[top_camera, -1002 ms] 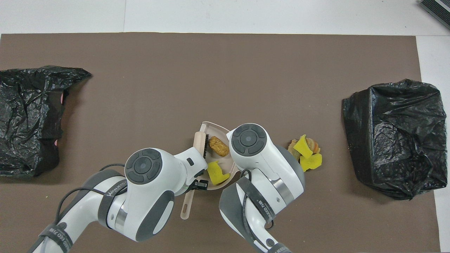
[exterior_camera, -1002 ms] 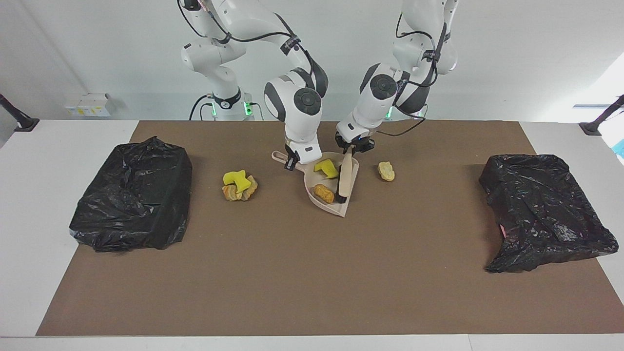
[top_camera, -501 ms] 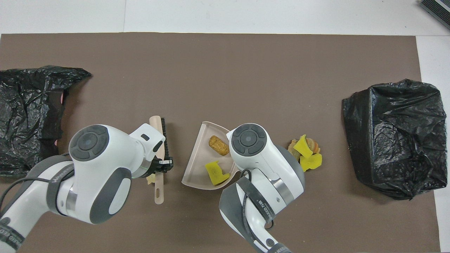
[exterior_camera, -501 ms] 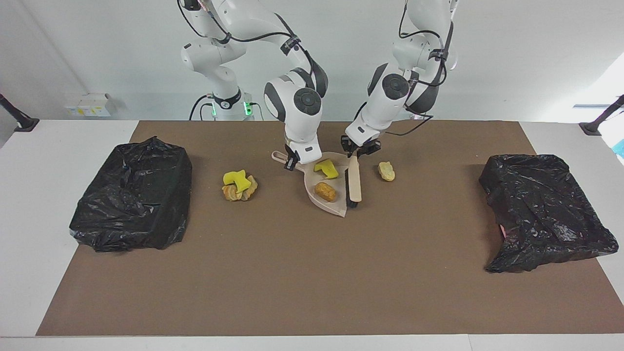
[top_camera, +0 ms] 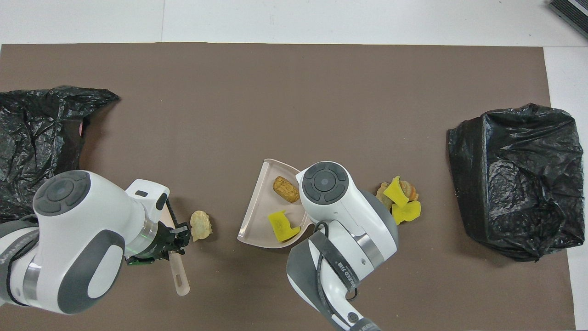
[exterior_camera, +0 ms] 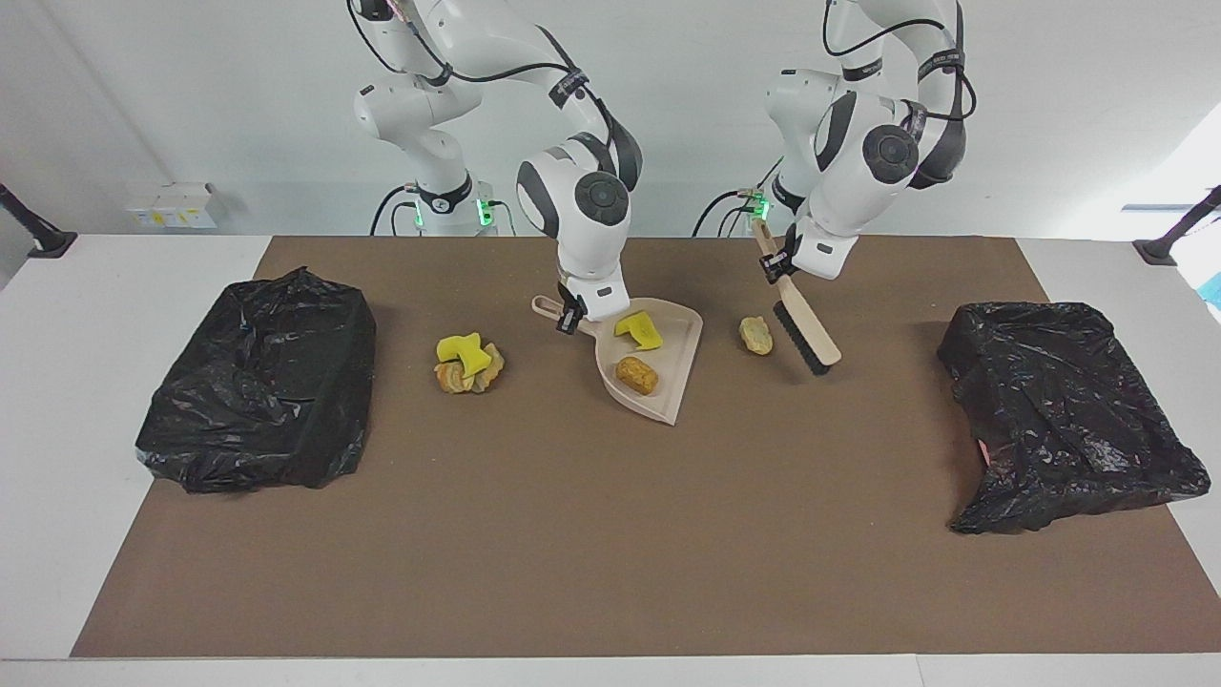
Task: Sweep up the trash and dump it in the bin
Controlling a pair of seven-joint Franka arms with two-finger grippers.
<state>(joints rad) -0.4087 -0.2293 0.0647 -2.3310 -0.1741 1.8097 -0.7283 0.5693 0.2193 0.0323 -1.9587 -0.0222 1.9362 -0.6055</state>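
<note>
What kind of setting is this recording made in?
Likely a robotics lab set up for a cleaning trial: a white table with a brown mat, bag-lined bins at each end, and staged foam and bread-like trash.

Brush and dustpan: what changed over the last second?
The left claw, gripping the brush, carried it out of the dustpan, over the lone tan lump, toward the left arm's end. The right claw kept holding the dustpan handle; the trash inside, the pile and both bags stayed.

Two black bags, one dustpan, one brush and one lone lump are here.
</note>
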